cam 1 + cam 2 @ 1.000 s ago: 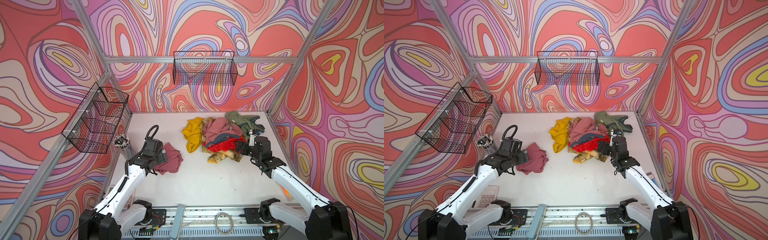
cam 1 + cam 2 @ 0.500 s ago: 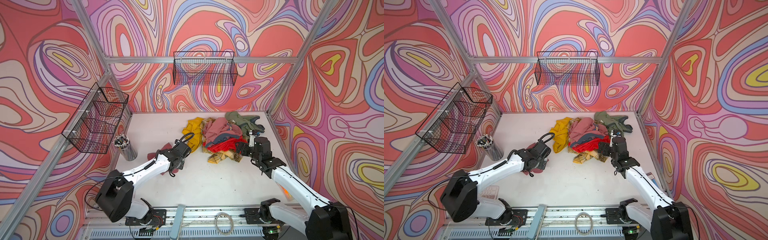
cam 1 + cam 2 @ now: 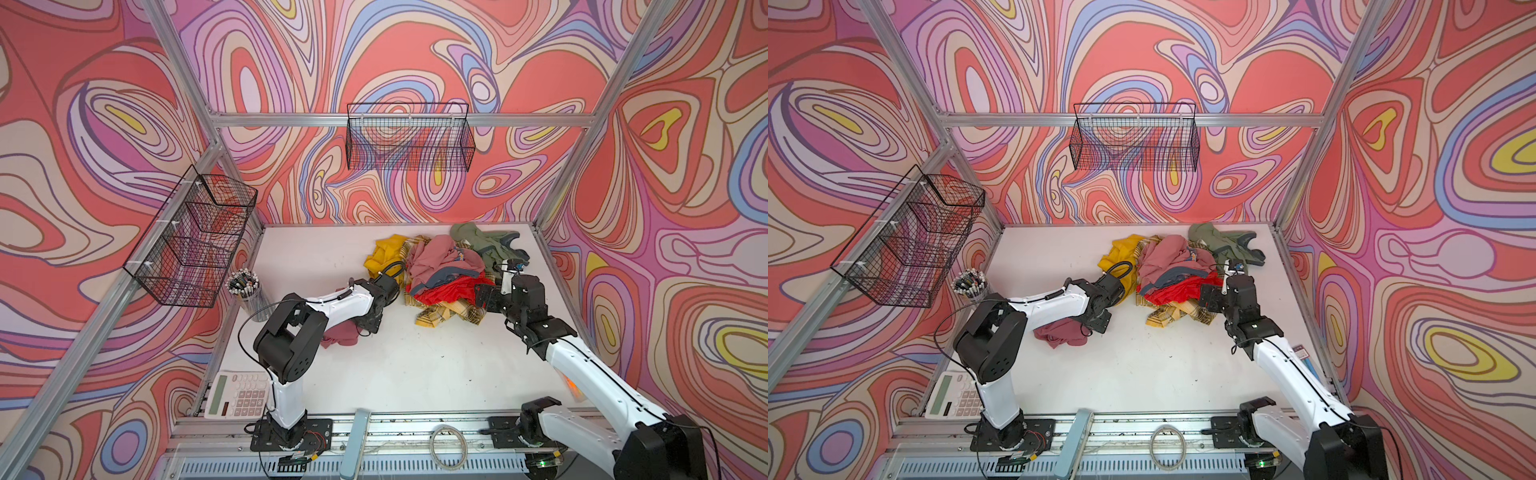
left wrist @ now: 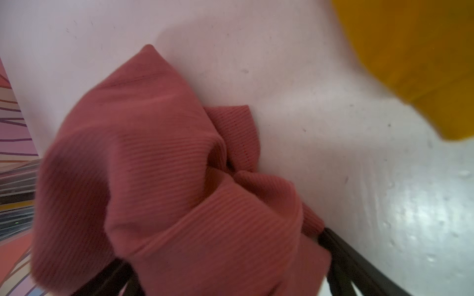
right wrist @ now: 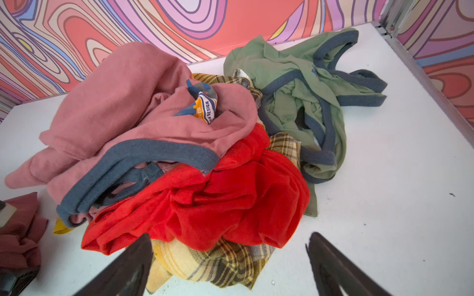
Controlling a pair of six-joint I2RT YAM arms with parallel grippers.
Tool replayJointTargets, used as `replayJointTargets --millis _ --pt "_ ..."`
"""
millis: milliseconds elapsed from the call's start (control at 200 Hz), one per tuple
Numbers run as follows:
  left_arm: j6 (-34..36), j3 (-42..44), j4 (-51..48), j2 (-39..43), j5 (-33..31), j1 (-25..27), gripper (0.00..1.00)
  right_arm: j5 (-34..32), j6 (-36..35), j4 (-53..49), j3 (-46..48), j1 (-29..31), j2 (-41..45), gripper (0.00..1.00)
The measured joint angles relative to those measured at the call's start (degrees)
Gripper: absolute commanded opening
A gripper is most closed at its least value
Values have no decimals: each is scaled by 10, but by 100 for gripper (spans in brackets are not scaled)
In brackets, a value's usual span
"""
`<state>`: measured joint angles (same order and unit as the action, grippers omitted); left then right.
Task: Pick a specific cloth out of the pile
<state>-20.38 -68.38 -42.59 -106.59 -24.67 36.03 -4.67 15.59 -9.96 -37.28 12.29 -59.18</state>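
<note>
pile (image 3: 446, 272) heaped at back right of table (image 3: 415, 374), close by side rail (image 3: 557, 270), front and centre left bare, right gripper (image 5: 229, 235) spread wide, empty, at pile's near edge, left gripper (image 4: 221, 246) spread wide over separate dusty-red cloth (image 4: 154, 153), apparently ungripped

On the surface (image 3: 415, 365), a lone cloth (image 3: 338, 334) lies left of and in front of the pile (image 3: 444, 270), the pen cup (image 3: 245, 286) farther left, the calculator (image 3: 237, 395) far front-left of the pile.
</note>
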Motion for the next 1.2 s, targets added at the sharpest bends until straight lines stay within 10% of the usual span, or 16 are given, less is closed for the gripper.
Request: replayJointTargets --millis 481,1202 --pt "-8 28 18 19 87 -57 0 0 -12 -1 0 0 2 98" --pt "13 -24 -21 241 35 -106 0 11 -3 1 0 0 12 98"
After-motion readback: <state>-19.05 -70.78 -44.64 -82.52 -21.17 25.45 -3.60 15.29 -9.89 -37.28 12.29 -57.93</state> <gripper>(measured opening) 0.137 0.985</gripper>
